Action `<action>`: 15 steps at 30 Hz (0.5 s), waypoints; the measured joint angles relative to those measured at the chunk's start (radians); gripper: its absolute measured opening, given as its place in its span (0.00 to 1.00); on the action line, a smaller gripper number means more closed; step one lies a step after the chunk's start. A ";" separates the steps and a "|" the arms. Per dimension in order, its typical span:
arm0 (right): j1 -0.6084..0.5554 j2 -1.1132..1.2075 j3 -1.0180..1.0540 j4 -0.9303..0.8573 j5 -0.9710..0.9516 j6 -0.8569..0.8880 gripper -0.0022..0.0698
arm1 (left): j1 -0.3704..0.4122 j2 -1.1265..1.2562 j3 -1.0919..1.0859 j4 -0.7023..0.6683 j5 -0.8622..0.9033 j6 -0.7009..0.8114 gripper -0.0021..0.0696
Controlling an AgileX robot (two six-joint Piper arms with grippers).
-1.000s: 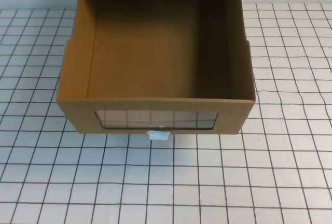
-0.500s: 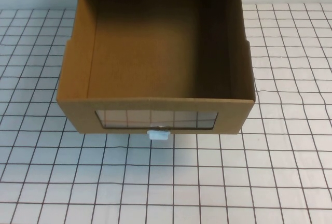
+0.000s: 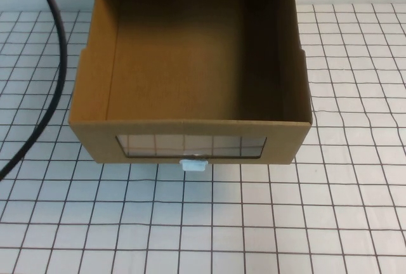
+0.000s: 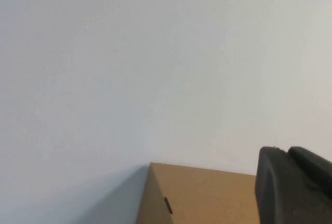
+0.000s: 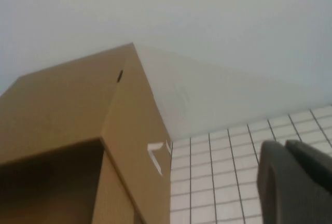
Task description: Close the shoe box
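Note:
The shoe box point(image 3: 190, 128) is brown cardboard and stands in the middle of the table in the high view. Its drawer is pulled out toward me and is empty inside. The clear window point(image 3: 190, 145) is on the front, with the white pull tab point(image 3: 193, 165) just below it. Neither gripper shows in the high view. My left gripper point(image 4: 295, 190) is a dark shape in the left wrist view, raised beside the box's top corner point(image 4: 202, 195). My right gripper point(image 5: 295, 182) is raised higher than the box's top, above the tiled table.
A black cable point(image 3: 61, 65) curves down the left side of the high view, over the white gridded table point(image 3: 285, 223), left of the box. A plain white wall stands behind the box.
A black cable has come into the high view on the left. The box and its drawer have not moved.

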 joint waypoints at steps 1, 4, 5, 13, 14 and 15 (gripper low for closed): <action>0.000 0.007 0.000 0.003 0.015 -0.002 0.01 | -0.014 0.007 0.000 0.002 -0.002 -0.019 0.02; 0.000 0.040 0.000 0.003 0.068 -0.036 0.01 | -0.034 0.011 -0.002 0.006 0.026 -0.069 0.02; 0.000 0.052 0.000 0.003 0.087 -0.068 0.01 | -0.036 0.011 -0.002 0.006 0.032 -0.085 0.02; 0.063 0.160 -0.066 0.011 0.265 -0.357 0.01 | -0.038 0.052 -0.090 0.033 0.299 -0.050 0.02; 0.082 0.183 -0.099 0.011 0.312 -0.384 0.01 | -0.038 0.068 -0.128 0.042 0.345 -0.029 0.02; 0.101 0.208 -0.138 0.012 0.360 -0.407 0.01 | -0.038 0.093 -0.174 0.052 0.401 -0.006 0.02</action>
